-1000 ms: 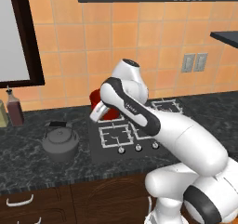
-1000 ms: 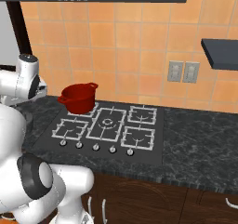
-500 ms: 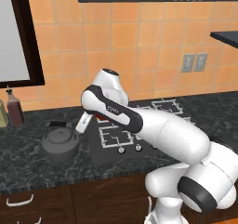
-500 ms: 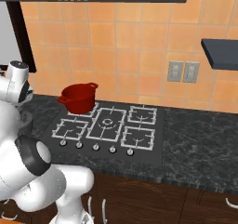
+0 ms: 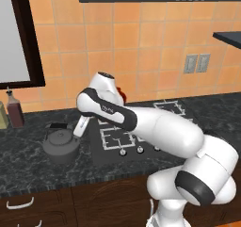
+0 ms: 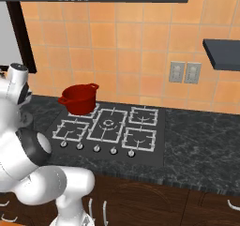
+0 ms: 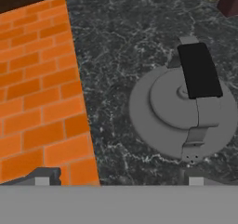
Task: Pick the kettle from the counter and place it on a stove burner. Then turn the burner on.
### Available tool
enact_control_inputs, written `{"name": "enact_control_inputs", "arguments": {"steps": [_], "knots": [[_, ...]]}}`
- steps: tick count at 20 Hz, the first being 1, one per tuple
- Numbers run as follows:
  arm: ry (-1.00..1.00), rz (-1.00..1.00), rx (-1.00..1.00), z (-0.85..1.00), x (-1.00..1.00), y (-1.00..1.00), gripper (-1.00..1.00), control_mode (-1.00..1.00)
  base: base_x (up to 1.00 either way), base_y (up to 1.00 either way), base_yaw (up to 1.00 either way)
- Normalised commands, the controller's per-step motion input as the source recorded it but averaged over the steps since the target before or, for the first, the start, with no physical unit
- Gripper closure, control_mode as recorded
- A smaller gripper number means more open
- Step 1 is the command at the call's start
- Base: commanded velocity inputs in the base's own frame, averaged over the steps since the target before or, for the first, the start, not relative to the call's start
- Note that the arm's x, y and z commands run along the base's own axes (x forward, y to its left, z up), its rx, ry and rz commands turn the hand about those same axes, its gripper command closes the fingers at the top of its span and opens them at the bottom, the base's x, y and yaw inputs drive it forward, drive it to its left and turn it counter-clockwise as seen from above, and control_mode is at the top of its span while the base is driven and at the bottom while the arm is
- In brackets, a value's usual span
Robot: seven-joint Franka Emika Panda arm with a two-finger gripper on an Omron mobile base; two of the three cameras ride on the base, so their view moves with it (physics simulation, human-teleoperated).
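Now the kettle (image 5: 61, 145) is seen standing on the counter (image 5: 28, 174), at nine o'clock from the stove (image 5: 141, 132) and untouched. Just above it, at its two o'clock, the gripper (image 5: 79, 128) is held with its jaws spread wide and nothing between them. Beyond the big burner (image 6: 108, 124), at ten o'clock, a red pot (image 6: 78, 98) is set.

light: bright, even | shadows: faint | glare: none | focus: hand view perhaps slightly soft
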Motion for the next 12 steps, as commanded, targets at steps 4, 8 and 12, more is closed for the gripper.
{"name": "enact_control_inputs", "arguments": {"steps": [4,8,12], "knots": [[0.00,0.00,0.00,-0.27,0.37,0.00,-1.00,-1.00,0.00,0.00,0.00],[0.00,0.00,0.00,-0.14,0.37,0.00,-1.00,-1.00,0.00,0.00,0.00],[0.01,0.00,0.00,-0.08,0.36,0.03,-1.00,-1.00,0.00,0.00,0.00]]}}
